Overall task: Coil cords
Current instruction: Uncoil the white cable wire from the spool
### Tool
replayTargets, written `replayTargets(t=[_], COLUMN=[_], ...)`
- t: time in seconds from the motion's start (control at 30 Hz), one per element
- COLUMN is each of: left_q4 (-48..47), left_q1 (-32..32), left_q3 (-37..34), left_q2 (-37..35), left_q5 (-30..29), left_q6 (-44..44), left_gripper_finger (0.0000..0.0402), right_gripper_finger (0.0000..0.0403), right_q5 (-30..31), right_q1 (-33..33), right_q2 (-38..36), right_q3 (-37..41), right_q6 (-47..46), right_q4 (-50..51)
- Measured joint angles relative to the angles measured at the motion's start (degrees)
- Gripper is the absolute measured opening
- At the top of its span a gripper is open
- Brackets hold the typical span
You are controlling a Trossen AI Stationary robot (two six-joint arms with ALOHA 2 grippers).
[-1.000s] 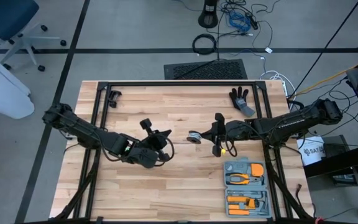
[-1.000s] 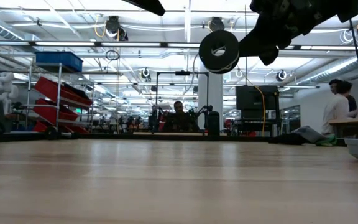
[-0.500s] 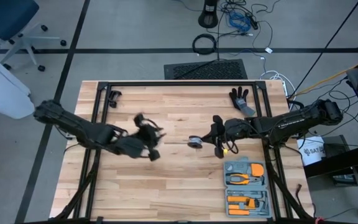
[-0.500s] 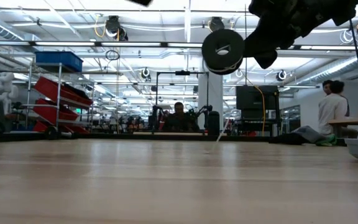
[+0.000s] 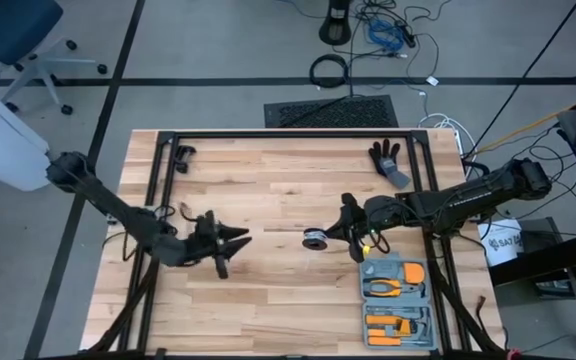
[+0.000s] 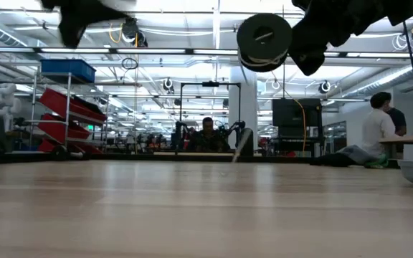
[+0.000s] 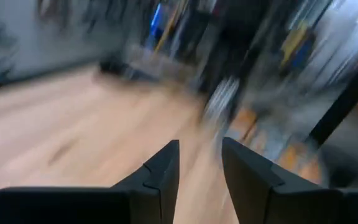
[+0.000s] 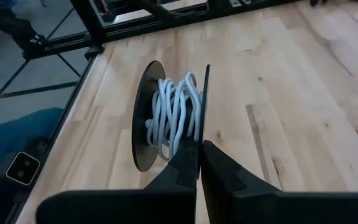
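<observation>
While the right claw (image 8: 199, 163) pinches the rim of the black reel (image 8: 169, 118) with its fingers closed on one flange, the white cord (image 8: 176, 115) sits wound between the reel's two discs. Seen from above, the reel (image 5: 315, 239) hangs over the middle of the wooden bench (image 5: 278, 180), held clear of the surface, with the right claw (image 5: 346, 228) just beside it. Well apart, over the bench's left part, the left claw (image 5: 236, 240) has its fingers (image 7: 160, 171) spread narrowly with nothing between them. A grey-blue tool case (image 5: 396, 300) lies near the right arm.
</observation>
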State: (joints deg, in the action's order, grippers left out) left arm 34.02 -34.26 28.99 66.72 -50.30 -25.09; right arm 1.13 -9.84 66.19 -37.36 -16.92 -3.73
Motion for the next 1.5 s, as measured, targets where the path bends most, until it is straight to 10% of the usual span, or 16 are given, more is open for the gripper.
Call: replayTargets(t=[0.2,0.43,0.8,1.5], left_q4=[20.2,25.9,41.3,27.7], left_q1=[3.9,11.4,16.2,15.1], left_q3=[-3.5,-3.4,-3.4,-3.5], left_q2=[6.0,11.2,8.8,11.5], left_q5=[1.0,23.9,35.1,29.3], left_q6=[17.2,6.3,10.4,5.9], left_gripper_finger=[0.0126,0.0126,0.0126,0.0191], right_gripper_finger=[0.0,0.0,0.0,0.0], right_q5=[0.0,-0.1,-5.1,-5.5], right_q1=[0.9,2.1,4.9,6.5], right_q2=[0.0,0.0,-1.2,-2.8], right_q3=[0.0,0.0,0.0,0.0], right_q6=[0.1,1.0,4.1,3.0], right_q4=[-5.8,-9.4,-18.5,-13.9])
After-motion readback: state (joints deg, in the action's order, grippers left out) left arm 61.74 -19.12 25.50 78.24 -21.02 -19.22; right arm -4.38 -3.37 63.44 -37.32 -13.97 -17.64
